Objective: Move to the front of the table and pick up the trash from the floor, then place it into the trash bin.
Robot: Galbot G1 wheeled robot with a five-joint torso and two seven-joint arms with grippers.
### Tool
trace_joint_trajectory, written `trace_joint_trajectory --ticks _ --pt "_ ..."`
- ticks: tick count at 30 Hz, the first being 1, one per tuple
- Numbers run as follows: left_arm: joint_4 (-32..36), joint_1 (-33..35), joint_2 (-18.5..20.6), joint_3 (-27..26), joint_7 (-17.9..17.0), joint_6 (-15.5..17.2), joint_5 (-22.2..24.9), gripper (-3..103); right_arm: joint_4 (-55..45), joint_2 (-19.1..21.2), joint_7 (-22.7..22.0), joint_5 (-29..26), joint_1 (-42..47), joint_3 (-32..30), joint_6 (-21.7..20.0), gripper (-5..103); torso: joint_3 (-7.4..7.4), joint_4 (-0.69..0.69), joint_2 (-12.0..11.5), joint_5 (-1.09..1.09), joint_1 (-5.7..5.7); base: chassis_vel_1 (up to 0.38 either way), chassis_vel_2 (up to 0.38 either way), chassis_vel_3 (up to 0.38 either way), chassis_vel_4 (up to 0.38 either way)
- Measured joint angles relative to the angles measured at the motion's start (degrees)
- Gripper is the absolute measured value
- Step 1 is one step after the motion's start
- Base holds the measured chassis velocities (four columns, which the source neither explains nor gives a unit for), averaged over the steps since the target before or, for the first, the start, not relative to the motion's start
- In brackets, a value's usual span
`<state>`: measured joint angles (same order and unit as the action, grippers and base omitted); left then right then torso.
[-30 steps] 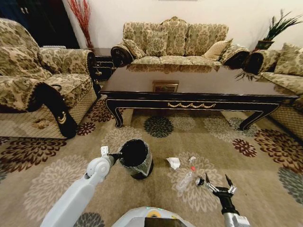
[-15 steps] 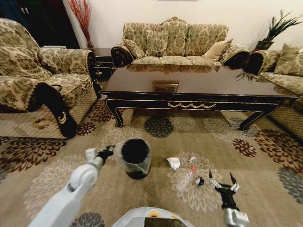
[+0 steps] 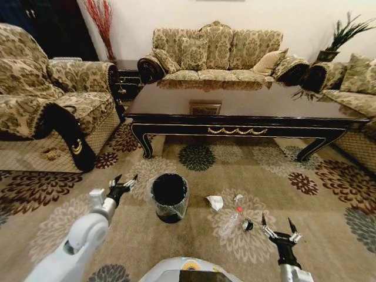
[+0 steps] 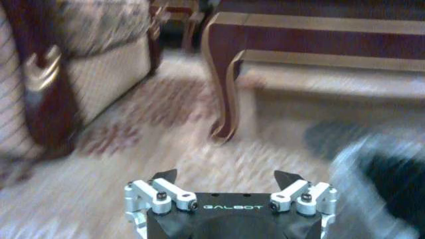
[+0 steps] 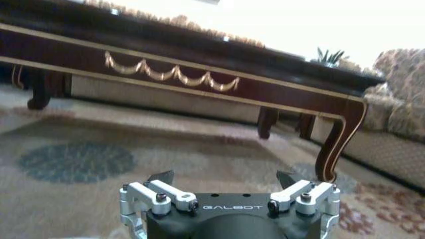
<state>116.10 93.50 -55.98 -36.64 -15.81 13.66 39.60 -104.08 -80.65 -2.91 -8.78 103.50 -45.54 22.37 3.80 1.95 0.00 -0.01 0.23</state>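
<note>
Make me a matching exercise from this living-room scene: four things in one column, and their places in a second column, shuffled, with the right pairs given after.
Things:
1. trash bin
2. crumpled white paper
3. clear plastic bottle
4. left gripper

Places:
A. on the floor, just beside the right gripper
B. on the floor between the bin and the bottle
C. hanging open beside the bin, on the armchair side
D. upright on the floor in front of the table

Pairs: 1-D, 2-B, 3-A, 4-C
</note>
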Motion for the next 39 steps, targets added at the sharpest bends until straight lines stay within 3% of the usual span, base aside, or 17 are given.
trace_joint_trajectory --ticks 1,2,3,6,7,11,14,17,20,21,24,29,36,39 --pt "-0.9 -0.4 0.5 2.1 2.2 1.9 2.4 99 0.0 0.4 -0.2 0.0 -0.2 0.1 -1.7 100 0.0 0.05 0.0 -0.02 0.0 0.0 0.0 0.0 0.0" --pt "-1.1 -1.1 1.2 2.9 3.0 2.6 3.3 100 -0.1 0.6 -0.3 0.0 -0.2 0.1 -2.3 100 0.0 0.01 0.0 -0.04 0.0 0.0 0.0 0.0 0.0" --pt "-1.1 -2.3 2.5 3.6 4.4 2.6 3.6 100 -0.1 0.8 -0.4 0.0 -0.4 0.1 -2.6 100 0.0 -0.1 0.0 -0.02 0.0 0.0 0.0 0.0 0.0" --pt "-0.6 -3.0 3.4 4.0 6.2 1.4 3.0 100 0.0 0.8 -0.4 0.0 -0.5 0.1 -2.4 100 0.0 -0.09 0.0 0.07 0.0 -0.004 0.002 -0.008 -0.019" --pt "1.7 -3.1 4.2 3.6 7.2 0.1 2.4 100 0.0 0.7 -0.4 0.0 -0.5 -0.1 -2.0 100 0.0 -0.09 0.0 -0.03 0.0 0.0 0.0 0.0 0.0" --pt "7.2 -2.1 5.2 1.8 6.9 0.0 3.8 100 0.7 0.6 -0.3 0.1 -0.4 -0.1 -1.4 100 0.0 -0.04 0.0 0.05 0.0 0.0 0.0 0.0 0.0" --pt "13.1 -1.3 6.5 0.0 5.0 1.1 5.7 100 1.4 0.2 -0.3 0.3 -0.5 -0.1 -1.1 100 0.0 -0.04 0.0 0.04 0.0 0.0 0.0 0.0 0.0" --pt "13.3 -2.2 6.7 0.7 4.1 1.8 6.0 100 1.4 0.2 -0.4 0.4 -0.7 -0.1 -1.1 100 0.0 -0.05 0.0 0.04 0.0 0.0 0.0 0.0 0.0" --pt "10.3 -4.8 5.3 4.6 -0.3 5.7 7.4 100 1.2 0.8 -0.9 1.0 -1.4 0.1 -1.7 100 0.0 -0.07 0.0 -0.01 0.0 0.0 0.0 0.0 0.0" --pt "10.3 -4.8 5.3 4.6 -0.3 5.7 7.4 100 1.2 0.8 -0.9 1.0 -1.4 0.1 -1.7 100 0.0 -0.07 0.0 -0.01 0.0 0.0 0.0 0.0 0.0" --pt "8.8 -5.4 4.2 6.1 -3.3 10.1 10.8 100 0.9 1.7 -1.3 1.3 -1.9 0.2 -2.3 100 0.0 -0.01 0.0 0.02 0.0 0.0 0.0 0.0 0.0" --pt "6.0 -8.9 4.1 9.3 -5.7 14.5 14.9 100 1.3 1.8 -1.4 1.3 -1.4 0.0 -2.0 100 0.0 -0.07 0.0 0.01 0.0 0.0 0.0 0.0 0.0" --pt "2.1 -14.1 2.9 13.3 -6.8 16.7 17.6 103 1.2 1.4 -1.5 1.2 -1.0 0.0 -1.6 100 0.0 -0.06 0.0 0.0 0.0 0.0 0.0 0.0 0.0" --pt "1.9 -14.9 2.8 14.4 -7.4 18.2 18.2 95 1.3 1.3 -1.8 1.3 -1.0 0.0 -1.8 100 0.0 -0.05 0.0 0.02 0.0 0.0 0.0 0.0 0.0"
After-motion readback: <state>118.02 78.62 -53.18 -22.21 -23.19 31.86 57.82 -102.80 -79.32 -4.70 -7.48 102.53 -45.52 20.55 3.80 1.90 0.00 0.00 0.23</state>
